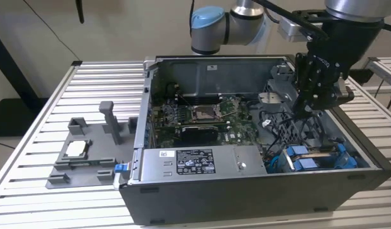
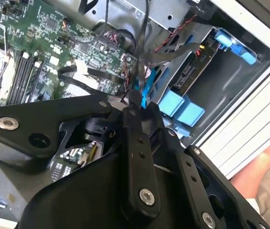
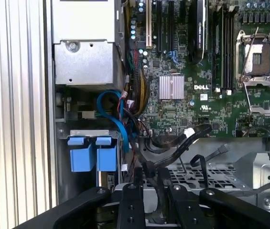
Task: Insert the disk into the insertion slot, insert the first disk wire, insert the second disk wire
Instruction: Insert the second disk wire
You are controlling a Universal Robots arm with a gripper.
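The disk sits in the insertion slot [image 1: 348,164] at the case's corner on the exterior view's right. Its blue carrier tabs [image 1: 308,158] face up. Both wrist views show the same tabs [image 3: 91,155] [image 2: 180,107], and the cage's grey wall [image 2: 221,81] stands around them. My gripper [image 1: 301,110] hangs inside the case just behind the cage. Its jaws are closed on a thin black disk wire [image 2: 139,57] that runs up from between the fingertips [image 2: 135,102]. In the first wrist view a black wire [image 3: 173,152] leads down into the gripper [image 3: 151,188]. A blue wire [image 3: 111,107] loops beside the cage.
The grey power supply box [image 1: 189,162] lies along the case's front wall, with the green motherboard [image 1: 202,117] behind it. A grey fixture tray [image 1: 80,164] stands on the slatted table at the exterior view's left. A person's hand [image 2: 264,167] is near the table edge.
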